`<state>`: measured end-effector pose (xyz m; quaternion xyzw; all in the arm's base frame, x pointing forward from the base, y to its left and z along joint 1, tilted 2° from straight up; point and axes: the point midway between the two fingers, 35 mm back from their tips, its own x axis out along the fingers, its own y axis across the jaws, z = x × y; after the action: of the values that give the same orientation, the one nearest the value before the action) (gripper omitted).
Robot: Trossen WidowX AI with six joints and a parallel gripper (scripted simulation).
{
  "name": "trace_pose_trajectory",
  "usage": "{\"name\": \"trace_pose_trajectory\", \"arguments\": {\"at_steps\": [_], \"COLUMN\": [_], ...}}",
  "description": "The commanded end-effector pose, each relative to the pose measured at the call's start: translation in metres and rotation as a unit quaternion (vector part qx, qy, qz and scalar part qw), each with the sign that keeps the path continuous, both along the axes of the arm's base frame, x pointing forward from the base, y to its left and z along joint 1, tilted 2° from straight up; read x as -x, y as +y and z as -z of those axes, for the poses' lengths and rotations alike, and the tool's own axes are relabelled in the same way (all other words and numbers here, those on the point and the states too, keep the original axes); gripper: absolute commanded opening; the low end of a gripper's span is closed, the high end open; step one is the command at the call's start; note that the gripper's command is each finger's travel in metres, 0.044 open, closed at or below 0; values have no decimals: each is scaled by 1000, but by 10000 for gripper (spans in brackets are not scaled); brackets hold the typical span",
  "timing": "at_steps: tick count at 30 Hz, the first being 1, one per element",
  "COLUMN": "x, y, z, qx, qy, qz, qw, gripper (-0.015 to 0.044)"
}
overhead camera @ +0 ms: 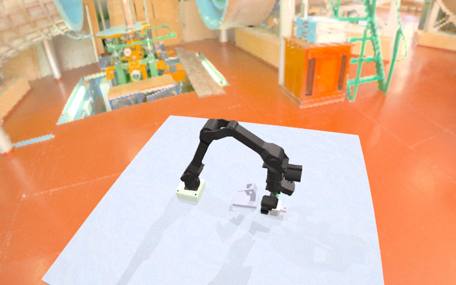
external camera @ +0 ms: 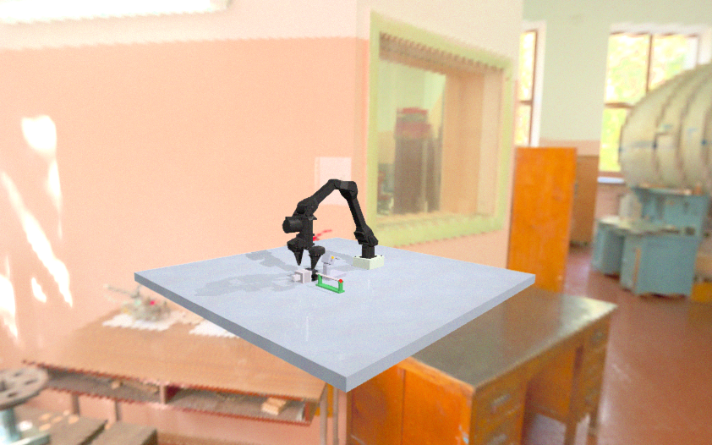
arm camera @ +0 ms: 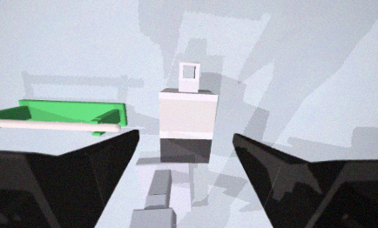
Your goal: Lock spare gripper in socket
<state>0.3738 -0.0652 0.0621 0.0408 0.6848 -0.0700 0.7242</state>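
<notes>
The spare gripper [overhead camera: 275, 211] [external camera: 303, 274] [arm camera: 187, 115], a pale block with a dark end and a square-holed spigot, lies on the table. Its spigot points away from the mount [overhead camera: 245, 202] [arm camera: 154, 217]. The white lock pin [external camera: 330, 277] [arm camera: 65, 126] with a red end rests across a green stand [external camera: 330, 288] [arm camera: 74, 112], outside the socket. My gripper [external camera: 307, 269] [arm camera: 186, 136] is open and low over the spare gripper, one finger on each side of it in the wrist view, with nothing held. Whether a finger touches it, I cannot tell.
The pale arm base [overhead camera: 190, 195] [external camera: 368, 262] stands beyond the mount. The green stand is beside the spare gripper, close to my left finger in the wrist view. The arm hides most of the stand in the top view.
</notes>
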Motion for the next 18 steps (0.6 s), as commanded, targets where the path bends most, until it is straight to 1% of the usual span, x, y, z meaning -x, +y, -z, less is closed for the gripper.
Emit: {"name": "trace_pose_trajectory", "arguments": {"at_steps": [1, 18], "x": [0, -1], "y": [0, -1], "z": [10, 37], "qx": [-1, -1], "qy": [3, 3], "qz": [-3, -3], "qw": [1000, 1000], "gripper": [440, 440]}}
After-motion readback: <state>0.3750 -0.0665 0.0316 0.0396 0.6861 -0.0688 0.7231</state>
